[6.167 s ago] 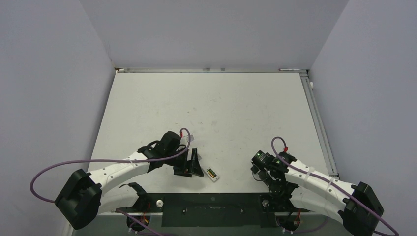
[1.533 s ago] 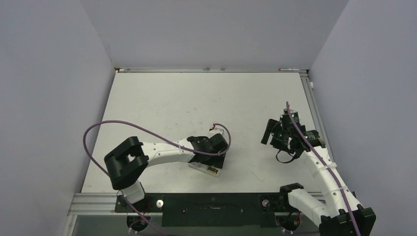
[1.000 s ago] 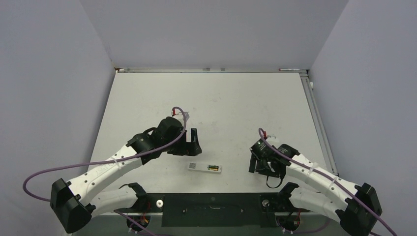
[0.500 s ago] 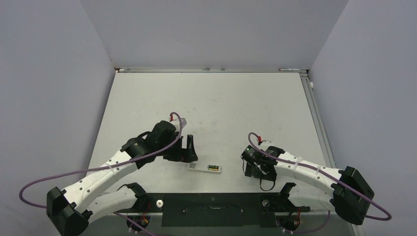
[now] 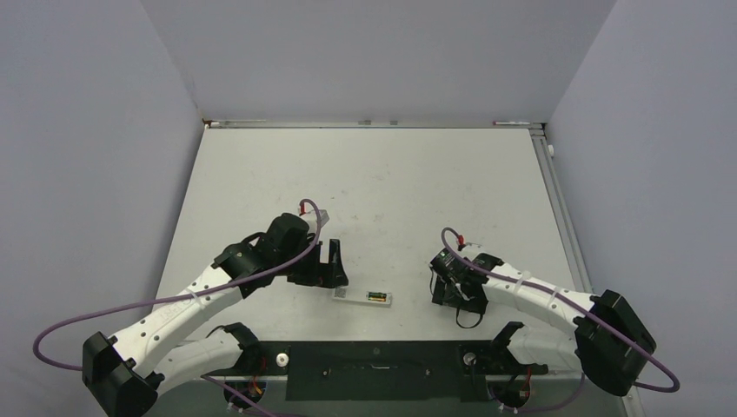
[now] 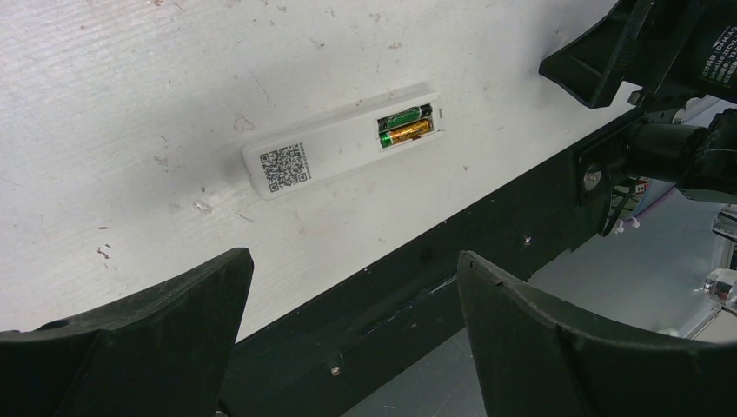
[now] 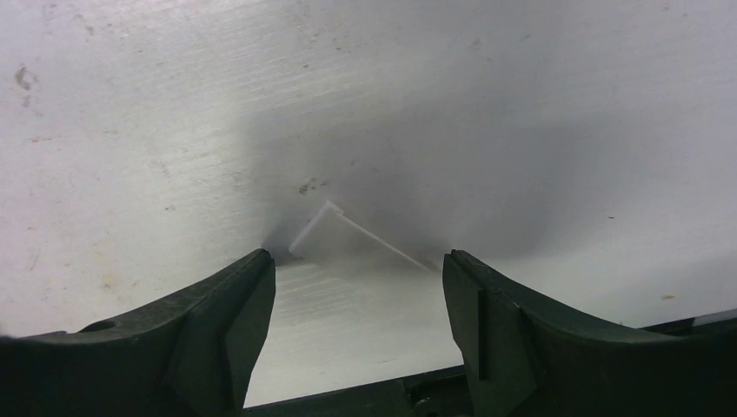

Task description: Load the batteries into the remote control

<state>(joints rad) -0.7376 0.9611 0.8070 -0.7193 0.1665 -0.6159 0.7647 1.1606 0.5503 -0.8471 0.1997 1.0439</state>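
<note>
- Showing the remote [image 5: 361,297] lying flat close to the near edge of the table [image 5: 374,174], about midway between the two arms. Long side running along that edge, back face turned up so that the recess stays reachable from above.
- Showing both batteries [image 6: 404,127] sitting side by side in the recess, at the end of the remote nearer the table's right edge: one green-wrapped, one gold-orange. Judging the loading itself as done, with the recess left uncovered.
- Holding the left gripper [image 5: 333,263] just behind the remote, on the side toward the far edge, fingers [image 6: 148,347] spread wide and gripping nothing. Probably standing off so as to keep the remote in its wrist camera's sight and leave room for the other arm.
- Placing the right gripper [image 5: 449,291] low over the table, near the remote on its right and apart from it. Fingers [image 7: 217,330] standing apart on either side of a thin white plate [image 7: 356,248], clamping nothing; not being able to tell whether one fingertip is touching the plate's corner.
- Reading the plate, with one corner lifted off the table, as possibly the recess cover; not being able to confirm this.
- Expecting a hard pick: thin and nearly flat, so tending to slide away instead of rising between closing fingers.
</note>
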